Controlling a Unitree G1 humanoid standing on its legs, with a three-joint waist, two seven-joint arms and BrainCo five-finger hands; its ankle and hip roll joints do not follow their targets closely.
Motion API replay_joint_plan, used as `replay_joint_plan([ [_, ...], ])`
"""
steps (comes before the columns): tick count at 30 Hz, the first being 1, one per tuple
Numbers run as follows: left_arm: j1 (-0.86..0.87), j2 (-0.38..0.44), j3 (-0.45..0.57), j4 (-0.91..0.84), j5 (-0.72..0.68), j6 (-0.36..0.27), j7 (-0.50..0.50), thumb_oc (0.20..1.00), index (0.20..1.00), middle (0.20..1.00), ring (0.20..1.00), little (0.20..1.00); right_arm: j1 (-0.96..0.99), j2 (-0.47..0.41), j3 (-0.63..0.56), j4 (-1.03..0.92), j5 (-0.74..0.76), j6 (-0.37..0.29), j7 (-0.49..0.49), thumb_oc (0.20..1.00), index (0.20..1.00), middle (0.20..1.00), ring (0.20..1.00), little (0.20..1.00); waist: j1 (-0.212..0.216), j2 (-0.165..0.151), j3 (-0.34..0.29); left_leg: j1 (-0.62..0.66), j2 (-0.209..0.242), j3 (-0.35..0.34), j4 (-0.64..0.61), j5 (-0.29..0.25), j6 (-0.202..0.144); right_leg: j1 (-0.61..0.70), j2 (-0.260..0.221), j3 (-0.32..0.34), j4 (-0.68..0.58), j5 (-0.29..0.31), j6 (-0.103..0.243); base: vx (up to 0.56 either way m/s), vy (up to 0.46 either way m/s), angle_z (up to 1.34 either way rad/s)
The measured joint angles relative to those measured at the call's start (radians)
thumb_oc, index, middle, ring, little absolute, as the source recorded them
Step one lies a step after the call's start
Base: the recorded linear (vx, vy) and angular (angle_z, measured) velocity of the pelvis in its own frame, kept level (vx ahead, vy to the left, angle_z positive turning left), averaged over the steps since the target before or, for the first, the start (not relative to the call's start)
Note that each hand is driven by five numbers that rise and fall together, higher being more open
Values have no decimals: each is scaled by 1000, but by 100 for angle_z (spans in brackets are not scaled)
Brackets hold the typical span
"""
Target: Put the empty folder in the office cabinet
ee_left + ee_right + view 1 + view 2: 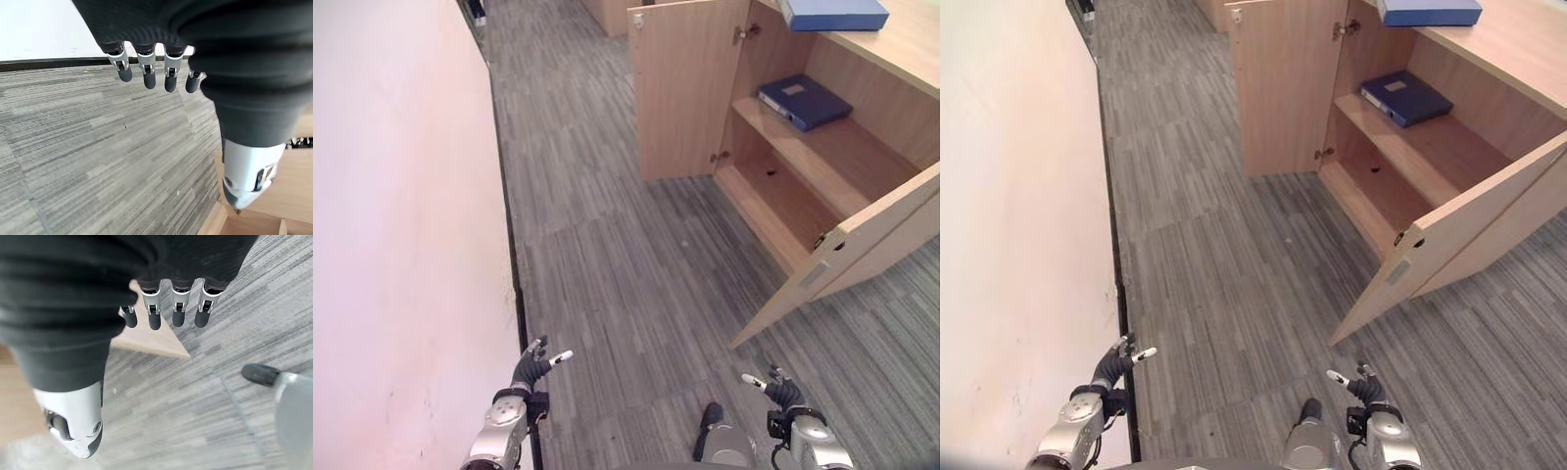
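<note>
Nearest, the left hand [530, 368] and right hand [782, 392] hang low over grey striped carpet [626, 264], each with fingers loosely spread and empty; the wrist views show dark-tipped fingers [146, 73] straight above the carpet's streaked weave. Well beyond them stands the office cabinet [822, 176] of pale wood-grain board, its two flat doors swung wide. On the cabinet's upper shelf a dark blue folder [804, 101] lies flat, a slab-like rectangle with a pale label. On the cabinet's top rests a second, lighter blue folder [834, 14]. A smooth pale wall [401, 215] with a dark skirting strip runs along the carpet, far to the cabinet's left.
</note>
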Motion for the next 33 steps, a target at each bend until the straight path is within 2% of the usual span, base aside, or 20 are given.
replay_joint_plan([
  [1, 5, -8, -9, 4, -1, 0, -3, 1000, 1000, 1000, 1000, 1000, 7, -7, -6, -3, 20, -2, -14, 1000, 1000, 1000, 1000, 1000, -10, -9, 6, -16, 5, -11, 93, 73, -8, 54, 11, 24, -49, -14, -17, 216, 9, -36],
  [3, -4, -3, -20, 3, -2, -3, -4, 1000, 1000, 1000, 1000, 1000, 9, -7, -10, -1, 37, -1, -20, 1000, 1000, 1000, 1000, 1000, -24, -28, 14, -48, 12, 50, 141, 7, 22, 130, 15, 32, -117, -8, -19, 230, 108, -33],
  [5, -17, 0, -22, -2, -3, -9, -3, 1000, 1000, 1000, 1000, 1000, 11, -5, -16, -4, 39, -4, -20, 1000, 1000, 1000, 1000, 1000, -29, -36, 14, -96, 23, 79, 78, -27, 58, 146, 18, 72, -146, -9, -8, 311, 230, -47],
  [6, -26, 0, -24, 3, -3, -12, -3, 1000, 1000, 1000, 1000, 1000, 13, 1, -35, -5, 50, -3, -22, 1000, 1000, 1000, 1000, 1000, -15, -42, 17, -94, 37, 87, -80, -58, 86, 165, 21, 93, -162, -9, -7, 263, 260, -60],
  [7, -29, 1, -24, 3, -3, -12, -2, 1000, 1000, 1000, 1000, 1000, 18, 2, -34, -4, 62, -2, -22, 1000, 1000, 1000, 1000, 1000, -8, -47, 20, -84, 49, 80, -197, -57, 85, 176, 23, 118, -175, -9, -4, 262, 257, -78],
  [9, -5, 1, -25, 4, -3, -12, -2, 1000, 1000, 1000, 1000, 1000, 21, 4, -30, 2, 74, -2, -23, 1000, 1000, 1000, 1000, 1000, 10, -49, 22, -30, 71, 35, -521, -28, 77, 205, 28, 183, -216, 4, 29, 190, 156, -97],
  [10, 0, -2, -30, 5, -4, -11, -1, 1000, 1000, 1000, 1000, 1000, 24, 4, -30, 0, 74, -6, -24, 1000, 1000, 1000, 1000, 1000, 4, -39, 27, -45, 89, 10, -575, -2, 82, 221, 25, 198, -233, 14, 58, 306, 238, -90],
  [13, 12, -14, -50, 5, -4, -11, 0, 1000, 1000, 1000, 1000, 1000, 29, -14, -31, 26, 79, -8, -33, 1000, 1000, 1000, 1000, 1000, 4, 15, 20, -91, 105, -133, -618, 18, 98, 246, 10, 273, -233, -19, 123, 318, 237, -91],
  [14, 16, -10, -38, 21, -8, -13, 9, 1000, 1000, 1000, 1000, 1000, 41, -3, -25, 57, 106, -9, -41, 1000, 1000, 1000, 1000, 1000, 22, 19, 13, -84, 61, -153, -568, 52, 32, 253, -33, 337, -229, -36, 151, 341, 308, -99],
  [16, 1, 22, -33, 31, -15, -19, 29, 1000, 1000, 1000, 1000, 1000, 65, 58, 3, 69, 119, -4, -37, 1000, 1000, 1000, 1000, 1000, 25, -20, 9, -69, 26, -137, -546, 33, 71, 225, -18, 351, -175, -60, 190, 278, 327, -58],
  [17, 3, 55, -30, 29, -15, -28, 35, 1000, 1000, 1000, 1000, 1000, 69, 93, 7, 73, 121, -2, -37, 1000, 1000, 1000, 1000, 1000, 32, -56, 15, -61, -5, -130, -527, 25, 90, 211, -16, 341, -156, -39, 152, 154, 211, -67],
  [19, 6, 61, -27, 32, -15, -28, 39, 1000, 1000, 1000, 1000, 1000, 65, 102, 10, 75, 122, -3, -36, 1000, 1000, 1000, 1000, 1000, 43, -71, 26, -42, -31, -114, -490, -16, 102, 218, -48, 379, -176, -3, 150, 139, 261, -67],
  [21, -5, 62, -34, 30, -16, -31, 39, 1000, 1000, 1000, 1000, 1000, 60, 102, 4, 74, 122, -7, -31, 1000, 1000, 1000, 1000, 1000, 42, -72, 39, -53, -47, -120, -421, -60, 122, 224, -63, 399, -183, 34, 149, 161, 378, -43],
  [22, 1, 61, -45, 18, -15, -35, 34, 1000, 1000, 1000, 1000, 1000, 36, 92, 4, 77, 122, -4, -25, 1000, 1000, 1000, 1000, 1000, 45, -50, 51, -41, -44, -104, -412, -84, 121, 218, -62, 429, -174, 40, 153, 183, 444, -52],
  [25, -2, 51, -60, 37, -13, -36, 30, 1000, 1000, 1000, 1000, 1000, 24, 88, -34, 73, 119, -2, -18, 1000, 1000, 1000, 1000, 1000, 19, -39, 48, -41, -40, -94, -384, -137, 117, 172, -60, 474, -131, 45, 162, 134, 449, -53],
  [27, -34, 51, -84, 39, -9, -35, 24, 1000, 1000, 1000, 1000, 1000, 23, 95, -52, 69, 119, -3, -16, 1000, 1000, 1000, 1000, 1000, 8, -69, 49, -41, -61, -59, -347, -176, 134, 156, -78, 508, -116, 52, 151, 75, 344, -57],
  [29, -35, 54, -84, 37, -3, -35, 23, 1000, 1000, 1000, 1000, 1000, 11, 101, -36, 72, 119, 0, -15, 1000, 1000, 1000, 1000, 1000, 20, -89, 32, -31, -60, -16, -374, -163, 145, 118, -87, 528, -110, 64, 131, -24, 333, -69],
  [31, -46, 65, -84, 41, -1, -30, 22, 1000, 1000, 1000, 1000, 1000, -4, 133, -35, 47, 125, -2, -16, 1000, 1000, 1000, 1000, 1000, 20, -108, 25, -16, -56, 56, -373, -162, 152, 36, -64, 477, -53, 136, 66, -49, 355, -107],
  [32, -43, 67, -85, 38, 2, -28, 19, 1000, 1000, 1000, 1000, 1000, -13, 132, -29, 37, 134, -1, -16, 1000, 1000, 1000, 1000, 1000, 19, -100, 23, -9, -43, 82, -398, -155, 165, 22, -64, 428, -58, 173, 51, -60, 299, -76],
  [33, -50, 69, -86, 35, 4, -28, 20, 1000, 1000, 1000, 1000, 1000, 8, 138, -24, 37, 140, 0, -16, 1000, 1000, 1000, 1000, 1000, 12, -119, 16, 19, -70, 109, -411, -139, 177, 15, -81, 372, -49, 191, 56, -89, 457, -61],
])
